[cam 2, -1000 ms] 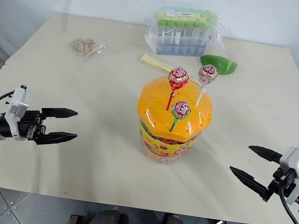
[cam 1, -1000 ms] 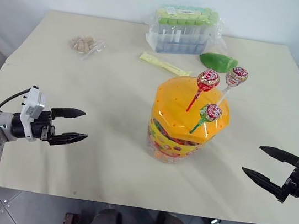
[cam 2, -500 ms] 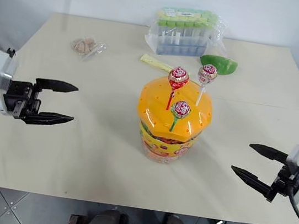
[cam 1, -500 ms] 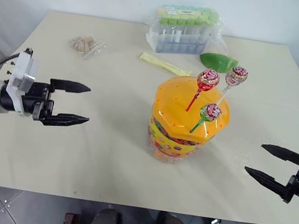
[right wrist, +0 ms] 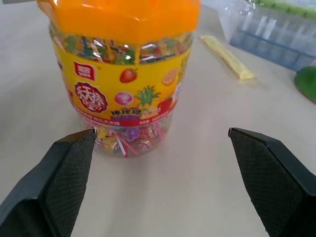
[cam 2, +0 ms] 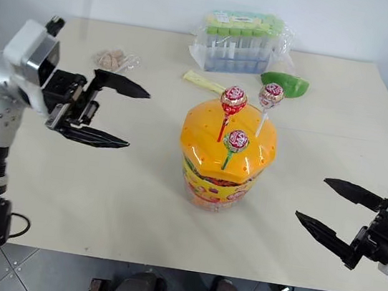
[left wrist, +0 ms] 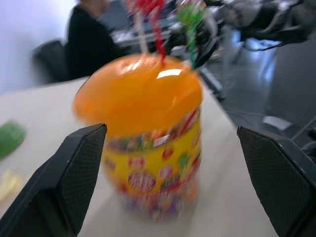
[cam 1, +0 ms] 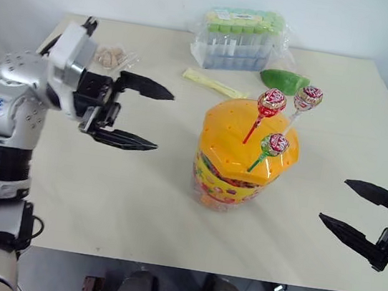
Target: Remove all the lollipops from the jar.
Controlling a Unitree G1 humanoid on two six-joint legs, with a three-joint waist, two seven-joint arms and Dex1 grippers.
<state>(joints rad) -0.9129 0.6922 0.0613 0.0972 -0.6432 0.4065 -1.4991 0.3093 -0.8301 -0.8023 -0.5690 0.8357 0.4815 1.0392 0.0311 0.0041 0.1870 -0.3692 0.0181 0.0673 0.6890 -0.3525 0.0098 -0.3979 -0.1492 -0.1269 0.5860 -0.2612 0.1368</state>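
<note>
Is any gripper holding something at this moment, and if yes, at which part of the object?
Nothing is held. The left gripper and the right gripper are both open and apart from the jar; all three lollipops stand in its orange lid.

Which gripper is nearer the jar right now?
Left. The left gripper hangs open beside the jar, level with its orange lid. The right gripper, also open, sits farther off on the opposite side, low near the table edge.

jar point(right wrist: 123, 94) label, red Chinese-character logo, unreadable
</note>
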